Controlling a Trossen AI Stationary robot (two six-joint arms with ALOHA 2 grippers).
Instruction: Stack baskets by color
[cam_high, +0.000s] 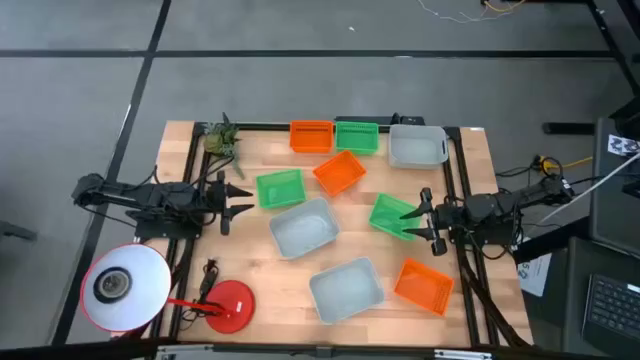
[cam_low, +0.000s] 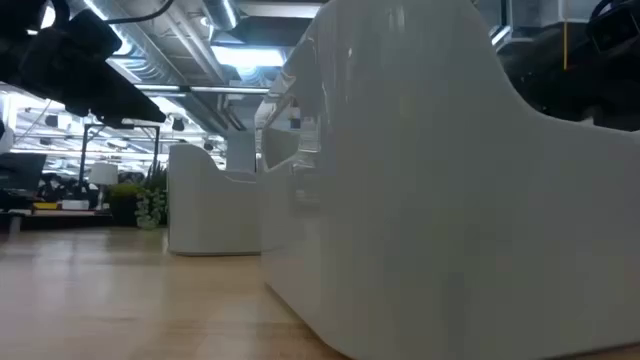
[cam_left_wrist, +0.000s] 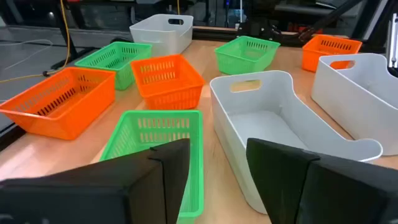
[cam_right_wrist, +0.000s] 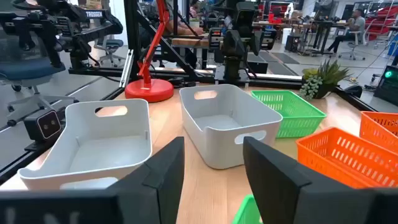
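**Nine baskets loose on the table, none stacked; both grippers empty with fingers apart**

High view, left to right. At the left edge of the table (cam_high: 255, 290) the left gripper (cam_high: 240, 197) sits at mid-height of the frame, fingers apart, holding nothing and pointing toward the centre. Lower left: a white lamp head (cam_high: 122, 285) and the red lamp base (cam_high: 229, 304). Upper left corner of the table: a small plant (cam_high: 224, 139).

Just right of the left gripper lies a green basket (cam_high: 279, 188). Below and right of it, near centre, a pale grey basket (cam_high: 303, 228), tilted. Along the top edge stand an orange basket (cam_high: 311, 136) and a second green basket (cam_high: 357, 136), side by side and close together; whether they touch cannot be told. Just below them, a tilted orange basket (cam_high: 340, 172). Bottom centre: a second pale grey basket (cam_high: 346, 289). Upper right: the third pale grey basket (cam_high: 417, 146). Right of centre, a third green basket (cam_high: 396, 216) lies directly in front of the right gripper (cam_high: 421, 217), whose fingers stand apart at the basket's right edge, clamped on nothing. Lower right: the third orange basket (cam_high: 424, 284).

The low view is mostly filled by a pale grey basket wall close to the camera, with another farther back at left.

In each wrist view that arm's own fingers stand apart with nothing between them.
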